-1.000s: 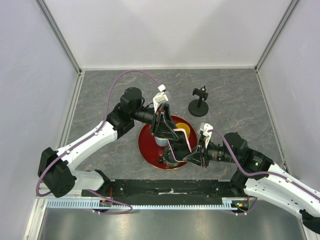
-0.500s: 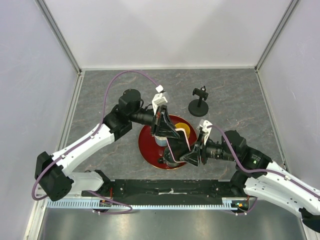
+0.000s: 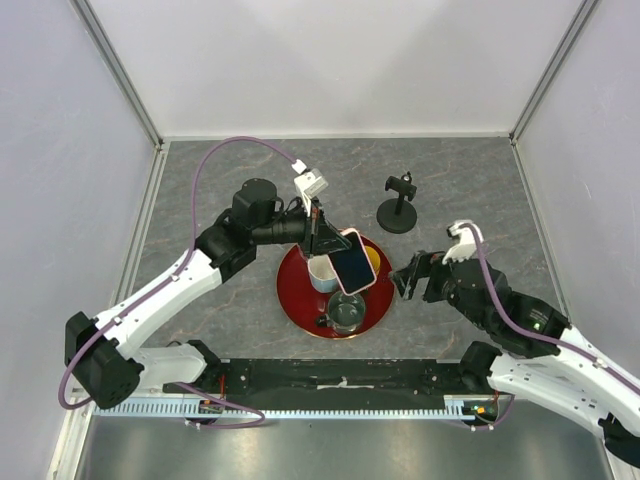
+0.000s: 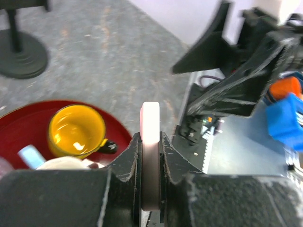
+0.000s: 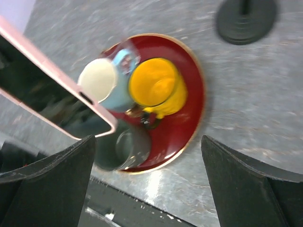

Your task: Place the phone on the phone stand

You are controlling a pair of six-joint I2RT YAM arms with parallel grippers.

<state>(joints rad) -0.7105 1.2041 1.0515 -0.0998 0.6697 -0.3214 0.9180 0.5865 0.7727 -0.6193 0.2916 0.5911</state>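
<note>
The phone (image 3: 352, 262), black screen with a pale pink case edge, hangs tilted above the red tray. My left gripper (image 3: 322, 238) is shut on its upper end. In the left wrist view the pink edge of the phone (image 4: 150, 124) stands squeezed between the fingers of the left gripper (image 4: 150, 141). My right gripper (image 3: 405, 277) is open, apart from the phone, to its right. Its wrist view shows the phone (image 5: 52, 94) at upper left, outside the right gripper (image 5: 147, 142). The phone stand (image 3: 398, 205), black with a round base, stands behind the tray, with nothing in its clamp.
A red round tray (image 3: 292, 298) holds a yellow cup (image 3: 368, 258), a white cup (image 3: 320, 272) and a clear glass (image 3: 347, 312) below the phone. The stand's disc base (image 5: 246, 19) lies beyond the tray. Grey walls close the table on three sides.
The right gripper has opened, let go of the phone and drawn back to the right. The left gripper has shut on the phone and now holds it alone above the tray.
</note>
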